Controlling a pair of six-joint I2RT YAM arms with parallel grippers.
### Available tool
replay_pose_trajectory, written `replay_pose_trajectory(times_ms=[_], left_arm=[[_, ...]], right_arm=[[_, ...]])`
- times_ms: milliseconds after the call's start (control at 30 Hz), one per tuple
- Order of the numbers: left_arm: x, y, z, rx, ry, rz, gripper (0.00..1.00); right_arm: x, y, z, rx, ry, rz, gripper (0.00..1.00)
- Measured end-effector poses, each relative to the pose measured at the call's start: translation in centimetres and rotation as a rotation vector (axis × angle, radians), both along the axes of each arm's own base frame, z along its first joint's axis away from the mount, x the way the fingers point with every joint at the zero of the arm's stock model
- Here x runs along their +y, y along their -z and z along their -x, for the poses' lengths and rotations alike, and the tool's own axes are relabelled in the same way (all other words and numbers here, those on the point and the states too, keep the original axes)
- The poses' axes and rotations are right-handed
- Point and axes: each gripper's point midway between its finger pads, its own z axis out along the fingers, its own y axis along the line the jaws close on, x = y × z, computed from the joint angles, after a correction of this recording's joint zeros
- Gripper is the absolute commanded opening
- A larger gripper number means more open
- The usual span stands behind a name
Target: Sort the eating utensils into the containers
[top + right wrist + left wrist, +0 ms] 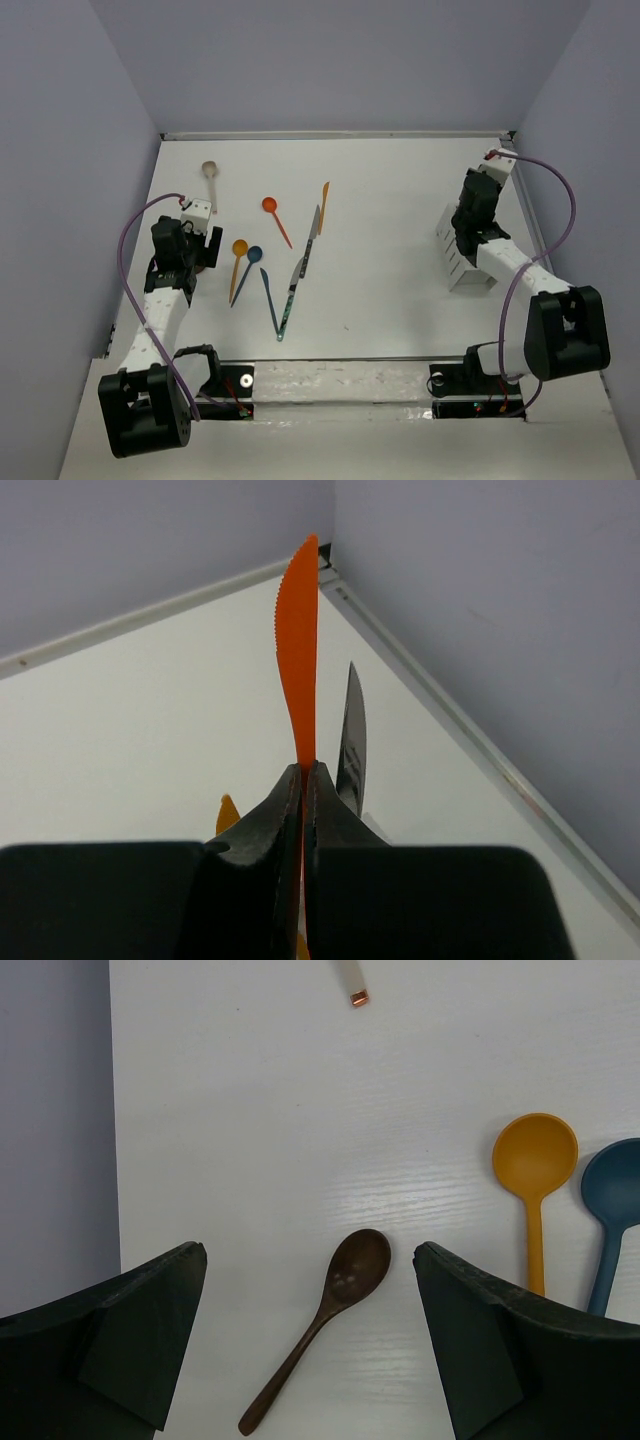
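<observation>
White worktop (400, 290), matte w/ faint wood grain, filled most of the view. Plain lavender-grey walls boxed it on 3 sides: left wall (70, 150), back wall (340, 60), right wall (590, 100). A thin pale trim strip (330, 135) ran along the worktop's far edge & up its right edge. A shinier pale rail (340, 378) lay along the near edge. Light was soft & even; shadows were weak.

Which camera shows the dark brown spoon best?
Left wrist: the brown spoon lies whole in view on the worktop. From the top, the left arm largely hides it; the right wrist misses it.
</observation>
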Motion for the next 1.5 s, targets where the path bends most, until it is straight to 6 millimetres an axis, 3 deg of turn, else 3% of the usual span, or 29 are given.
replay_pose_trajectory(times_ms=[233, 267, 300, 367, 467, 633, 800, 867, 933, 1067, 1300, 1367, 1400, 1433, 1500], left_arm=[[0.0, 0.1, 0.0, 0.004, 0.003, 0.000, 0.99], [0.0, 0.1, 0.0, 0.004, 0.003, 0.000, 0.99], [0.0, 0.2, 0.0, 0.005, 0.003, 0.000, 0.99], [-0.1, 0.3, 0.0, 0.010, 0.008, 0.000, 0.99], [-0.1, 0.8, 0.0, 0.030, 0.024, -0.010, 0.99], [0.7, 2.3, 1.2, 0.132, 0.058, -0.101, 0.97], [2.1, 3.6, 3.7, 0.285, 0.134, -0.205, 0.94], [3.4, 3.9, 4.6, 0.351, 0.147, -0.236, 0.89], [4.4, 4.0, 5.1, 0.402, 0.154, -0.249, 0.85], [6.1, 4.9, 5.1, 0.509, 0.184, -0.253, 0.86], [4.2, 7.9, 6.8, 0.658, 0.367, -0.190, 0.75], [3.9, 8.5, 7.0, 0.698, 0.406, -0.167, 0.69], [3.9, 8.7, 7.1, 0.709, 0.419, -0.165, 0.64], [3.9, 8.9, 7.2, 0.720, 0.431, -0.168, 0.53], [3.8, 9.2, 7.6, 0.744, 0.448, -0.168, 0.46]], right_arm=[[0.2, 5.6, 0.6, 0.098, 0.000, -0.035, 0.00], [0.2, 6.1, 0.7, 0.111, 0.001, -0.035, 0.06], [0.2, 6.6, 0.9, 0.121, 0.000, -0.035, 0.29], [0.4, 6.8, 1.1, 0.116, -0.013, -0.050, 0.48], [1.0, 6.7, 1.4, 0.136, -0.055, -0.060, 0.54], [1.2, 4.8, 2.6, 0.126, -0.071, -0.087, 0.58], [1.4, -0.6, 4.6, -0.009, -0.099, -0.144, 0.59], [1.8, -2.9, 5.1, -0.071, -0.128, -0.169, 0.65], [2.6, -3.9, 5.1, -0.087, -0.176, -0.182, 0.72], [4.7, -3.8, 4.6, -0.041, -0.293, -0.192, 0.74], [7.8, -3.2, 4.1, 0.048, -0.462, -0.205, 0.73], [8.4, -3.6, 4.2, 0.057, -0.502, -0.207, 0.73], [8.7, -3.7, 4.2, 0.061, -0.518, -0.209, 0.73], [9.0, -4.0, 4.2, 0.060, -0.533, -0.210, 0.73], [9.3, -4.5, 4.3, 0.058, -0.553, -0.211, 0.73]])
